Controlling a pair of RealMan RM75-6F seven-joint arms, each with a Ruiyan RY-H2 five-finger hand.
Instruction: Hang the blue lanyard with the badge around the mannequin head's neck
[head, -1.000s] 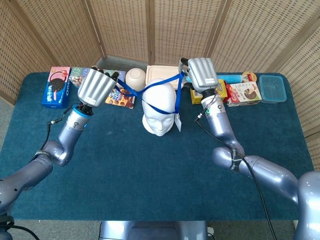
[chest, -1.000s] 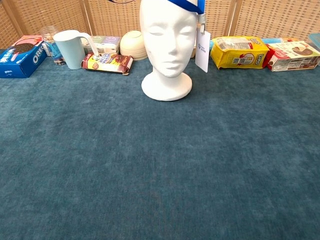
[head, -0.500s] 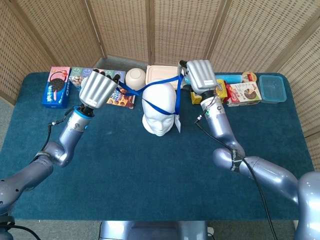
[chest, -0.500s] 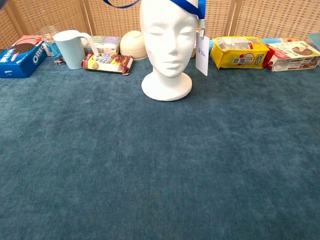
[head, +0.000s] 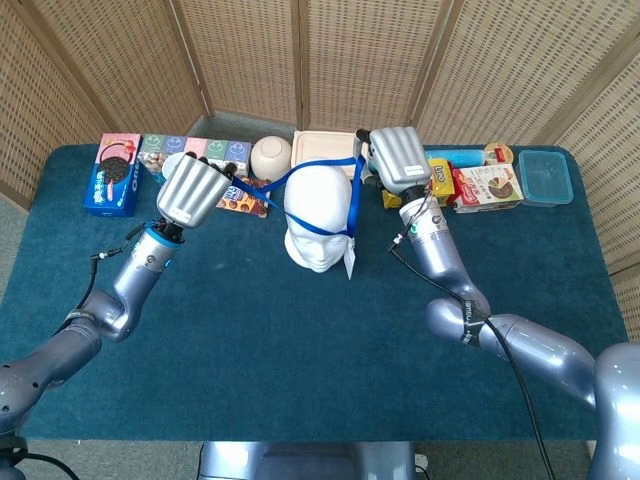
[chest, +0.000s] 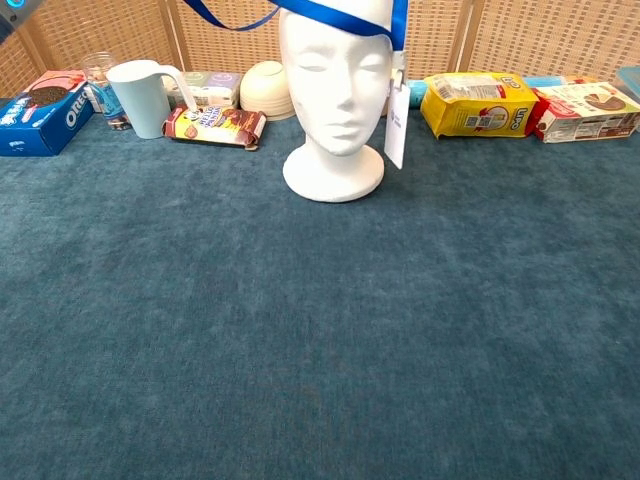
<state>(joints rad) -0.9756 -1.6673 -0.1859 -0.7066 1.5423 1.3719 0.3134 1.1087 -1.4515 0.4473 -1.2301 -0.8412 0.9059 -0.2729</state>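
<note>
The white mannequin head (head: 316, 215) stands upright on the blue cloth, also facing the chest camera (chest: 335, 90). The blue lanyard (head: 354, 200) is stretched as a loop over its crown, and in the chest view the lanyard (chest: 335, 14) crosses the forehead. My left hand (head: 193, 190) grips the loop to the head's left, raised above the table. My right hand (head: 400, 158) grips it at the head's right rear. The white badge (head: 350, 262) dangles beside the head's cheek, the same badge (chest: 396, 125) hanging clear of the table in the chest view. Neither hand shows in the chest view.
Along the back edge lie an Oreo box (head: 112, 175), a pale mug (chest: 140, 97), a chocolate snack pack (chest: 215, 124), a cream bowl (head: 270, 155), a yellow pack (chest: 475, 103), a red box (head: 487, 187) and a blue lidded tub (head: 545, 177). Wicker screens stand behind.
Both hands have come down and a little forward with the lanyard. The loop sits lower over the head, now across the forehead, and the badge has dropped lower beside the cheek.
</note>
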